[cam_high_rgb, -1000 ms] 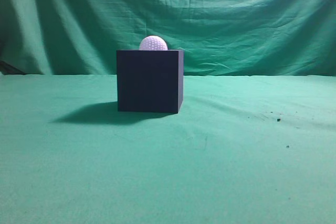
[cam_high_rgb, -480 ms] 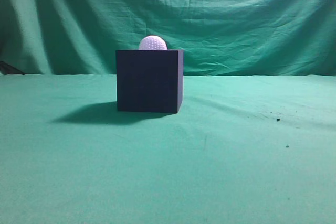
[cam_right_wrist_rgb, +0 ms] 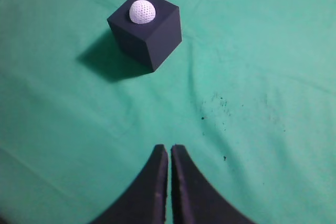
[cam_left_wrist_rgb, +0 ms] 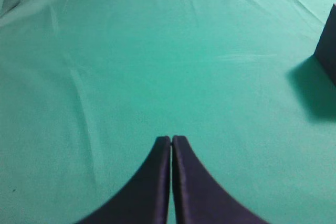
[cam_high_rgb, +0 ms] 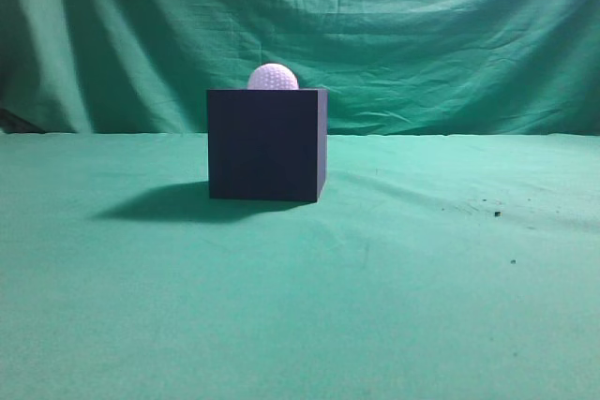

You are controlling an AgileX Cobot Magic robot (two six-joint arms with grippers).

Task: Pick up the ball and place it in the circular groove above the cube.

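Note:
A white dimpled ball [cam_high_rgb: 273,77] sits on top of the dark cube [cam_high_rgb: 267,145], which stands on the green cloth left of centre. The right wrist view shows the ball [cam_right_wrist_rgb: 143,11] resting in the cube's top face [cam_right_wrist_rgb: 149,38]. My right gripper [cam_right_wrist_rgb: 169,148] is shut and empty, well back from the cube. My left gripper [cam_left_wrist_rgb: 171,139] is shut and empty over bare cloth, with a corner of the cube [cam_left_wrist_rgb: 328,45] at the right edge of its view. Neither gripper shows in the exterior view.
Green cloth covers the table [cam_high_rgb: 394,306] and hangs as a backdrop [cam_high_rgb: 422,35]. A few dark specks [cam_high_rgb: 497,214] lie on the cloth at the right.

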